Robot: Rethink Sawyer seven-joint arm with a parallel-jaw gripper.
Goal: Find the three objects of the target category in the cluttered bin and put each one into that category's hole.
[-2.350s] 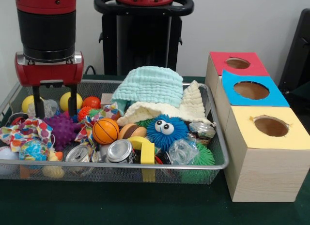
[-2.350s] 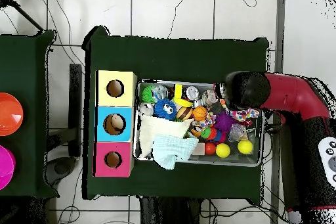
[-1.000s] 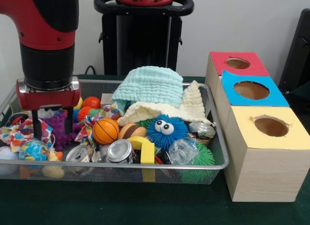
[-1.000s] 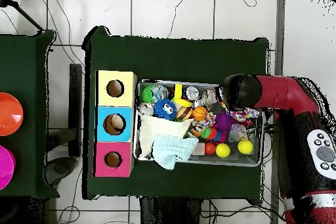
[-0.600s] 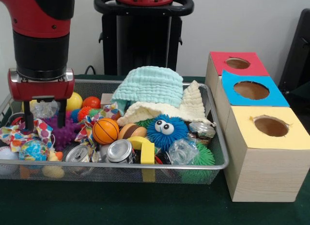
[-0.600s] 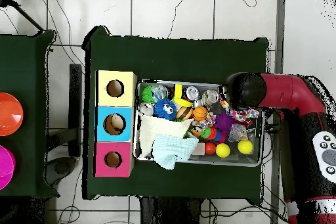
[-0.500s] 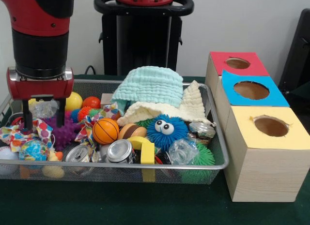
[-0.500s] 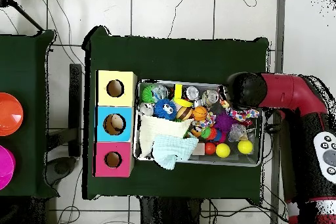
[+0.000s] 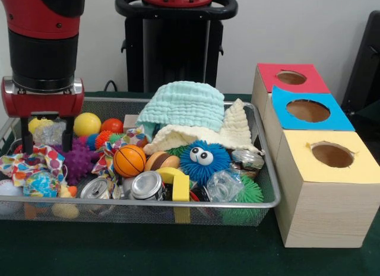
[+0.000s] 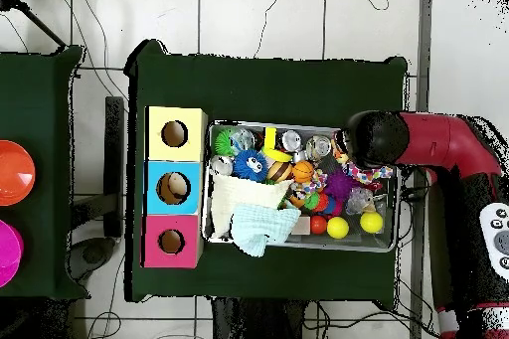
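Hand [image 9: 47, 139] has lowered and shifted toward the bin [image 9: 178, 203] end since 1 second ago, fingers apart and empty above the polka-dot cloth. No object secured; 3 holes unfilled.

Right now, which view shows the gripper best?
The front view: the gripper hangs open over the bin's end, its two fingers either side of a crinkled clear object. In the overhead view the arm hides it.
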